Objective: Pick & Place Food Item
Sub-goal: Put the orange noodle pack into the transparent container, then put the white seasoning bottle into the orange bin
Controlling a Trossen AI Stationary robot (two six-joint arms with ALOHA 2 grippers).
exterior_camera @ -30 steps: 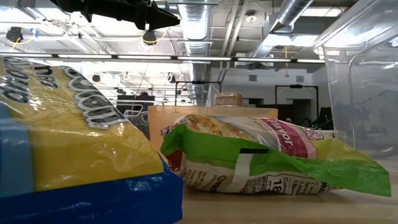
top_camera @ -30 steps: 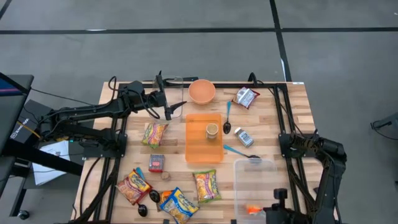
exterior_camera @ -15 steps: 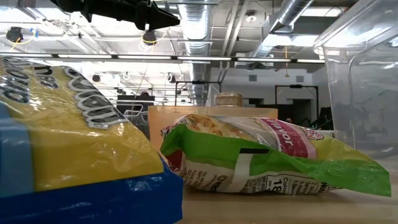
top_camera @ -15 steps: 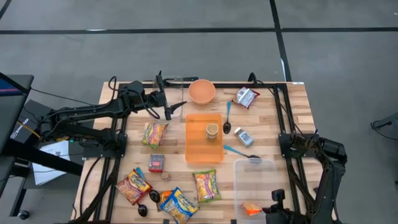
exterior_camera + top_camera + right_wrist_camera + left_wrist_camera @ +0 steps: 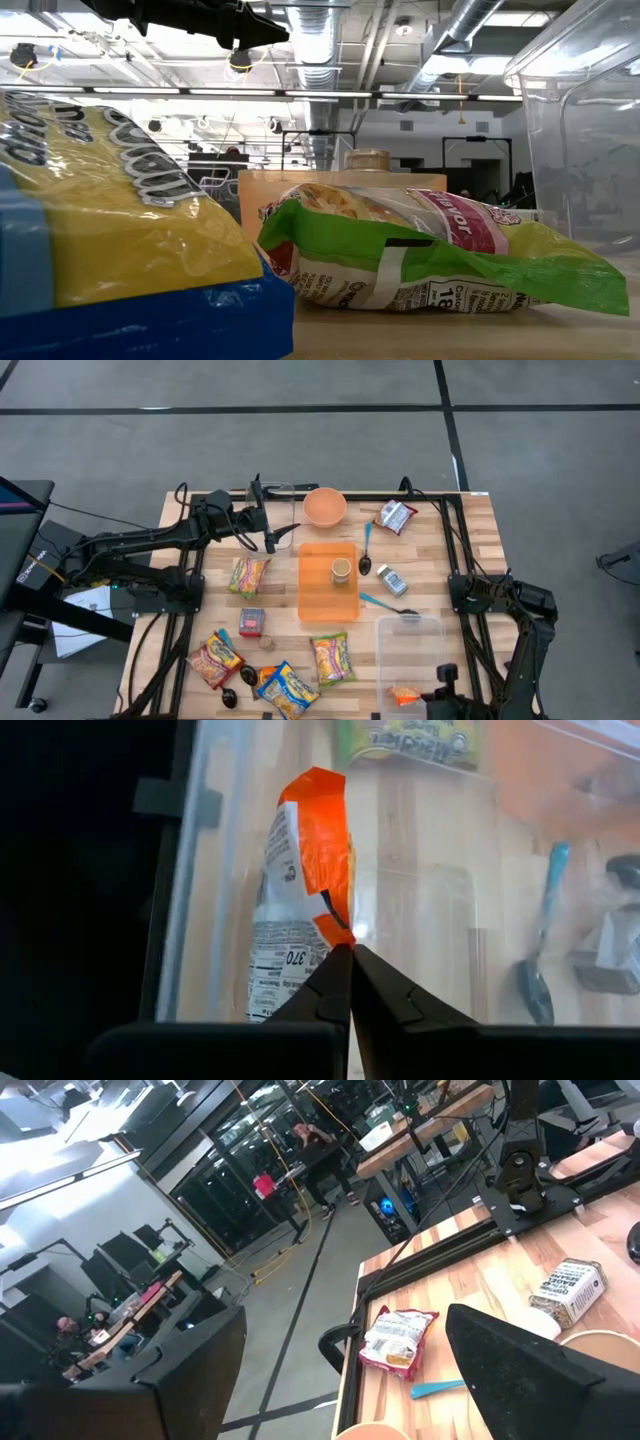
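Over clear bin at bench's near right corner: right gripper pinched on orange packet, lowering inside. Left gripper spread, idle, far edge.

Pale wooden table with visible plank grain, clear glossy plastic bin, shiny crinkled foil snack bag in orange and white, translucent orange plastic tray, matt orange bowl, glossy green packet, matt black gripper fingers
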